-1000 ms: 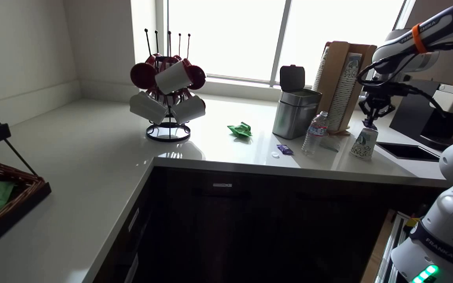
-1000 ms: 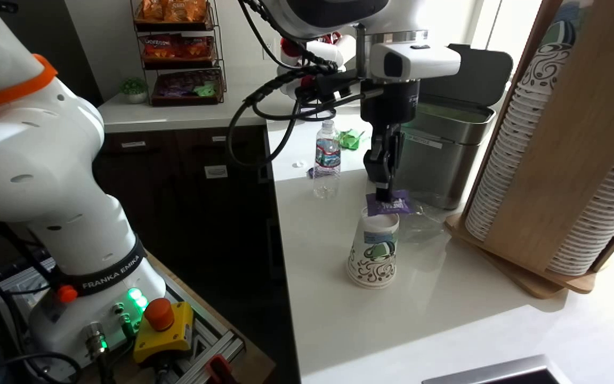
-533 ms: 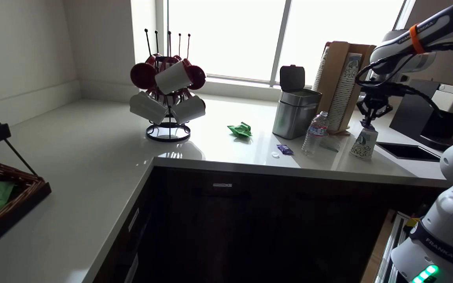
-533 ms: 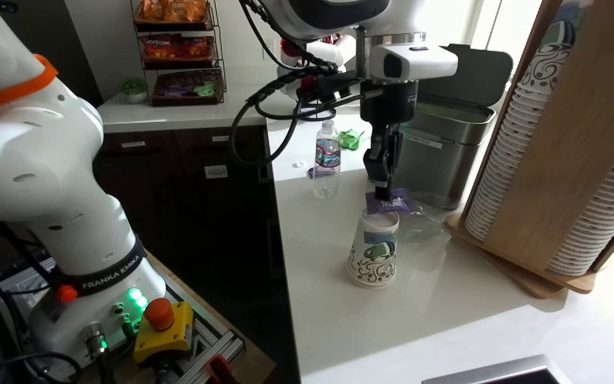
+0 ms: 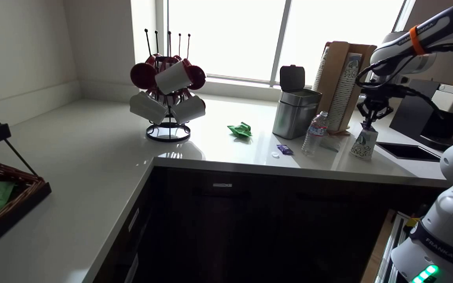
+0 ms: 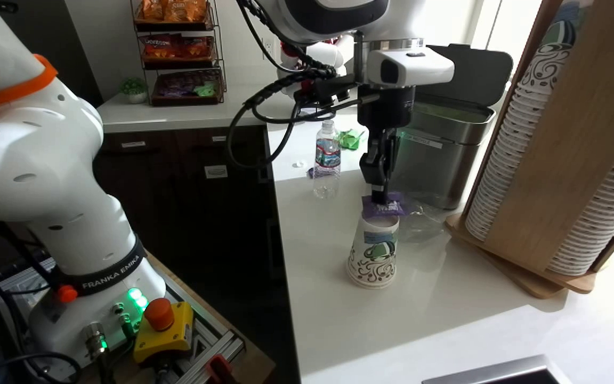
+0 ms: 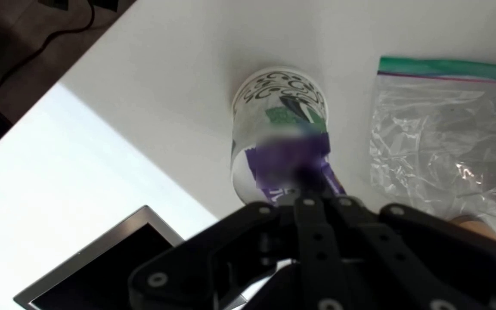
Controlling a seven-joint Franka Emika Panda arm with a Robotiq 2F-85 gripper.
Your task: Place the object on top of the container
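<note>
While the gripper (image 6: 380, 198) pinches a purple packet (image 6: 392, 208) between its narrowed jaws, the patterned paper cup (image 6: 373, 256) stands upside down on the counter (image 6: 333, 325) beneath it. The packet is right at the cup's upturned base, though whether they touch cannot be told. A clear plastic bag (image 7: 441, 142) lies near the cup.

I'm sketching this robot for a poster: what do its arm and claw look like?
The arm is white with dark panels, an orange band and black cables. Its base carries a dark band lettered FRANKA EMIKA and green lights. The claw is black, with slim jointed fingers and silvery screws.
</note>
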